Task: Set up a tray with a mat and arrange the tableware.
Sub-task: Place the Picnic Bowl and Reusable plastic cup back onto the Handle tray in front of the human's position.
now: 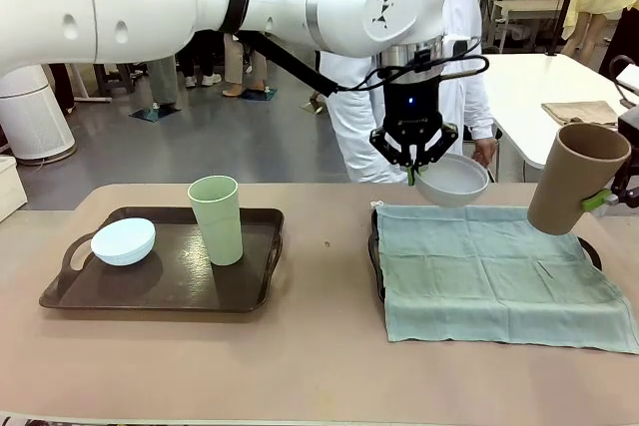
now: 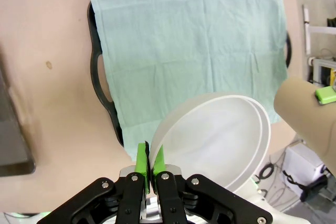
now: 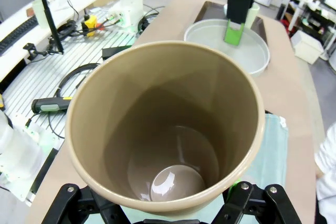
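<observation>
Looking across a tan table (image 1: 319, 356) in a busy workshop, a person in a white coat (image 1: 351, 117) stands at the far side. On the left, a dark tray (image 1: 170, 291) carries the pale blue bowl (image 1: 123, 241) and the pale green tumbler (image 1: 217, 218), upright. On the right, a pale green mat (image 1: 499, 276) covers the second tray (image 1: 373, 256). The left gripper (image 1: 410, 169) pinches the greyish white bowl (image 1: 454, 179) by its rim, above the mat's far edge. The right gripper (image 1: 599, 201) is clamped around the brown tumbler (image 1: 574, 177), tilted above the mat's right end.
</observation>
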Available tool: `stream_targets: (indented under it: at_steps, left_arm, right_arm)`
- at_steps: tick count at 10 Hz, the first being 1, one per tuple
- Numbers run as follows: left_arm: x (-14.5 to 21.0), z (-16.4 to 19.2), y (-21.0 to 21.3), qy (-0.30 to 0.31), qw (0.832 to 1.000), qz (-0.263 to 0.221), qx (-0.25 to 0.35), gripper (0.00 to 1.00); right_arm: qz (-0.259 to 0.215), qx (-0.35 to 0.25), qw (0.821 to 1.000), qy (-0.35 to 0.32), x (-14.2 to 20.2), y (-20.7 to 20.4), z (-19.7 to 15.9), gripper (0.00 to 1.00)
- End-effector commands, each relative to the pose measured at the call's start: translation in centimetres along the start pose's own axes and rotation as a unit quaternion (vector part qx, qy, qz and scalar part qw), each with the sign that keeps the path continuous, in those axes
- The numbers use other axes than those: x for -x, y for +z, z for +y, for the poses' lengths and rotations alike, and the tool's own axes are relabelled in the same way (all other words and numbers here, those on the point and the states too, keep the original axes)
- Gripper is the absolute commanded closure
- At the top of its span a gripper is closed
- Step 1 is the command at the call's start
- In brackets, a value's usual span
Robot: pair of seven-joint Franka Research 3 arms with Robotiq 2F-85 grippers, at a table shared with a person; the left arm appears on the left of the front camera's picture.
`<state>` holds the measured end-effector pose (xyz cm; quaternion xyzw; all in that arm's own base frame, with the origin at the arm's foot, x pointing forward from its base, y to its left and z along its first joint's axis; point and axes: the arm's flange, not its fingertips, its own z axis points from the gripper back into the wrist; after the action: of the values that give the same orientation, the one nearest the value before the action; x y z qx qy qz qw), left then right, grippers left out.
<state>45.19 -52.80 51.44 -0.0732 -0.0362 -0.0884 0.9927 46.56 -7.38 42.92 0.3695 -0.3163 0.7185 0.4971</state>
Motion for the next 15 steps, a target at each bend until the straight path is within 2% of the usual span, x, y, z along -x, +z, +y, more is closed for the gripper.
stream_targets:
  at_steps: [1, 3, 4, 5, 6, 7, 9, 12, 15]
  left_arm:
    - [-1.1, 1.3, -3.1, -0.026, 1.0, 0.007, 0.007, 0.96]
    - [-2.1, 1.4, -6.8, -0.052, 0.998, 0.019, 0.024, 0.96]
    - [-2.5, 1.2, -7.9, -0.061, 0.998, 0.017, 0.031, 0.96]
    - [-2.2, 0.9, -7.6, -0.047, 0.998, 0.029, 0.034, 0.96]
    - [-2.3, 1.3, -8.0, -0.046, 0.999, 0.016, 0.008, 0.96]
    - [-2.5, 1.1, -9.0, -0.047, 0.999, 0.02, 0.015, 0.96]
    - [-2.1, 0.8, -11.4, -0.047, 0.999, 0.021, 0.014, 0.96]
    - [-2.1, 0.4, -12.4, -0.061, 0.998, 0.005, 0.0, 0.96]
    - [-2.3, 0.6, -14.5, -0.068, 0.997, 0.01, -0.017, 0.96]
  right_arm:
    - [-0.055, -0.032, 0.998, 0.019, 3.5, -0.6, -2.0, 0.15]
    - [-0.091, -0.058, 0.994, 0.016, 6.9, -2.7, -2.9, 0.15]
    - [-0.1, -0.076, 0.992, 0.019, 7.5, -3.7, -2.9, 0.15]
    - [-0.062, -0.043, 0.997, 0.006, 6.3, -3.0, -1.6, 0.15]
    - [-0.062, -0.043, 0.997, 0.006, 6.3, -3.0, -1.6, 0.15]
    - [-0.082, -0.061, 0.995, 0.005, 8.3, -4.4, -2.2, 0.15]
    - [-0.045, -0.069, 0.996, -0.012, 9.2, -5.7, -2.5, 0.15]
    - [-0.016, -0.061, 0.998, -0.013, 9.3, -5.7, -2.5, 0.15]
    - [0.001, -0.054, 0.998, -0.011, 10.0, -5.9, -2.5, 0.15]
